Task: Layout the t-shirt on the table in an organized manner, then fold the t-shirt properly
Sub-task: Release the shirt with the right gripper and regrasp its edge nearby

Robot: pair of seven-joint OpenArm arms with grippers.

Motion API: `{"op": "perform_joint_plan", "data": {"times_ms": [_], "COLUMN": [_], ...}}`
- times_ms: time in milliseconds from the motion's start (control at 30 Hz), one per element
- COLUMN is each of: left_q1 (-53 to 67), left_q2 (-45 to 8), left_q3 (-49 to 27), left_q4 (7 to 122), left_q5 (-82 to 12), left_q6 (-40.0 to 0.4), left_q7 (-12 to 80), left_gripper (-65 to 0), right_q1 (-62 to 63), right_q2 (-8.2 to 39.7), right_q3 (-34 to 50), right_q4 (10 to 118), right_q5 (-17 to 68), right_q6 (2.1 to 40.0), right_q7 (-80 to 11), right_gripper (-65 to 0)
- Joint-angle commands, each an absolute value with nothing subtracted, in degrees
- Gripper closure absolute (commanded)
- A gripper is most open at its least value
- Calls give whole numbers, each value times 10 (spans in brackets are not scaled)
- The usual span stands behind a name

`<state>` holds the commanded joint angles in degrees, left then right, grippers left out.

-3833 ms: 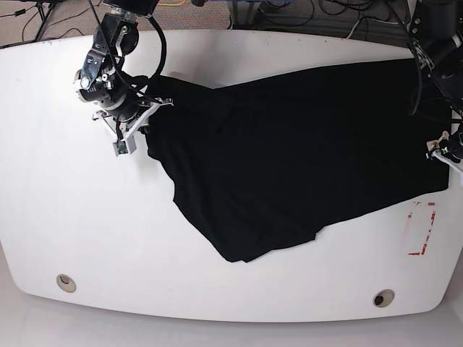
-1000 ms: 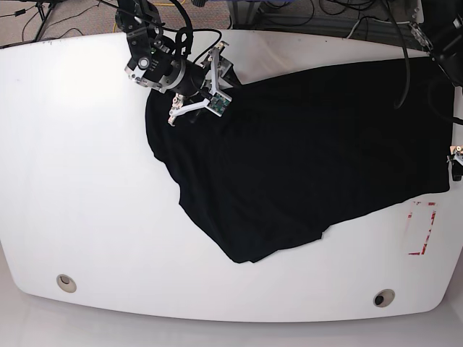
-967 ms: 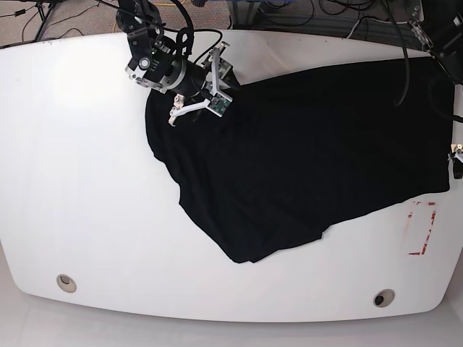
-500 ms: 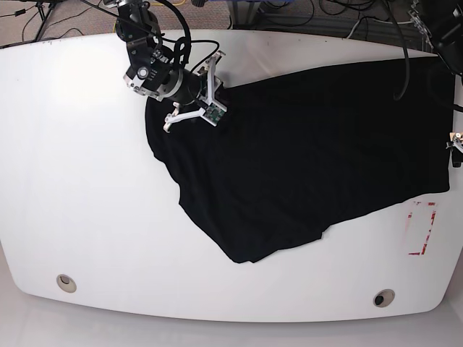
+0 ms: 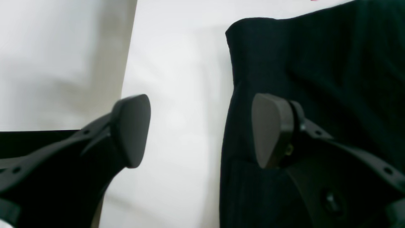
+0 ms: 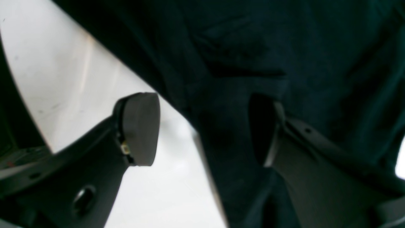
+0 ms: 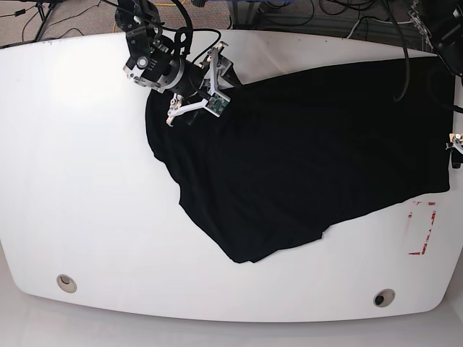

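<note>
Plainly, no lettering shows on the t-shirt (image 7: 311, 152) (both grippers spread, right gripper (image 7: 194, 85) above it).

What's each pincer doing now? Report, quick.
Left pincer: open, holding nothing, straddling the shirt's edge above the table.
Right pincer: open, holding nothing, over the shirt.

The right tool (image 7: 195, 87) travelled from the bench (image 7: 72, 181) beside the t-shirt's (image 7: 311, 159) left edge up and across onto the cloth's upper-left corner, turning as it went; in the last half second it edged slightly up and right. Its jaws, which earlier straddled the cloth edge, stood spread apart above the fabric. The left tool (image 7: 456, 148) slid off toward the frame's right border, leaving only a tip visible.
</note>
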<state>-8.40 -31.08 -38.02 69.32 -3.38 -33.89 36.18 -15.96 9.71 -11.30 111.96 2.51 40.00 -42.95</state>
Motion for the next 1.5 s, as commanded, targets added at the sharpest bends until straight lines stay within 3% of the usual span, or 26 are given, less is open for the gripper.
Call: {"op": "perform_joint_plan", "data": {"times_ms": [233, 600, 867, 933, 1500], "left_q1": [-84, -84, -84, -84, -84], "left_q2": [-310, -310, -310, -310, -300], "left_q3": [-378, -377, -377, -377, -376], "left_q4": [693, 691, 691, 691, 691], "left_q5": [-34, -34, -34, -34, -34], "left_q6": [-339, -339, -339, -339, -339], "left_q7": [362, 362, 362, 362, 362], "left_gripper": [-458, -458, -458, -458, -458], "right_q1": [-145, -142, -142, -142, -145], "right_q2": [97, 97, 97, 97, 101], "right_q3": [-99, -92, -92, -92, -92], "right_q4": [1093, 1075, 1076, 1077, 1123], "right_q5": [24, 23, 22, 21, 19], "right_q6": [400, 400, 400, 400, 400], "right_q7": [-418, -395, -395, -395, -398], "right_gripper": [-301, -263, -24, 0, 0]}}
